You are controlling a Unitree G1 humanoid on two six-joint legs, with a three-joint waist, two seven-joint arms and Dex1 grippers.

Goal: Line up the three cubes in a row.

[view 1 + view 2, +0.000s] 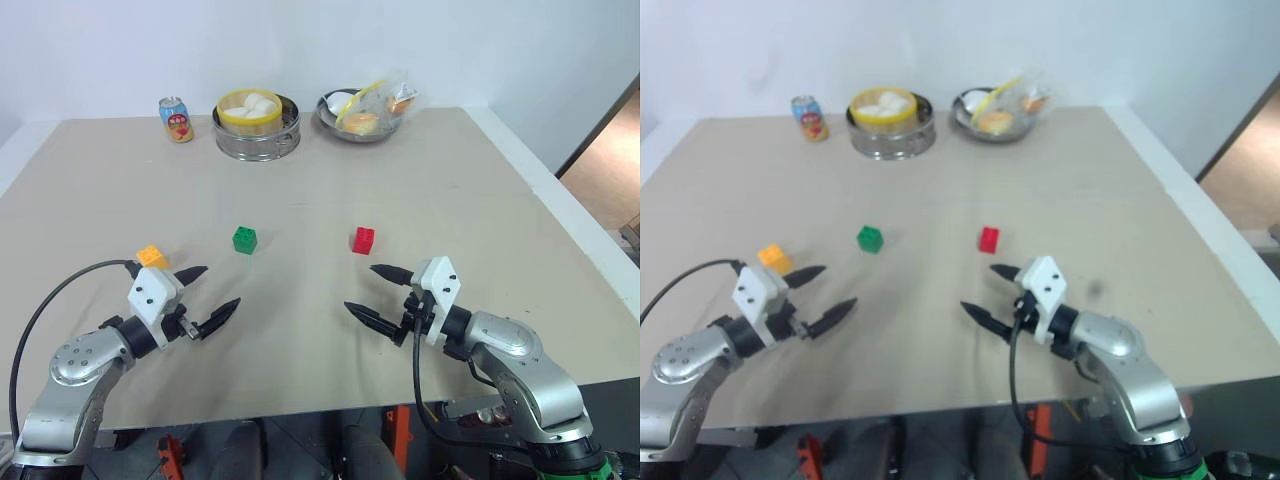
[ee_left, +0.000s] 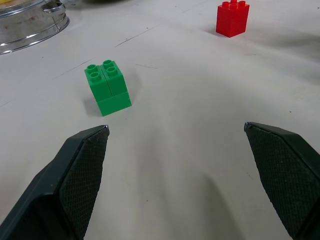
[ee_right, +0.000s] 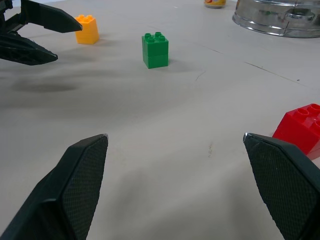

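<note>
Three small studded cubes rest apart on the beige table. The orange-yellow cube is at the left, the green cube sits in the middle and the red cube is to the right. My left gripper hovers open just right of the orange-yellow cube, nearer the front edge, holding nothing. My right gripper stands open a little in front of the red cube, also empty. The right wrist view takes in the orange-yellow cube, the green cube and the red cube.
At the far edge of the table stand a soda can, a metal steamer with buns and a metal bowl of wrapped food. The table's right edge drops to the floor.
</note>
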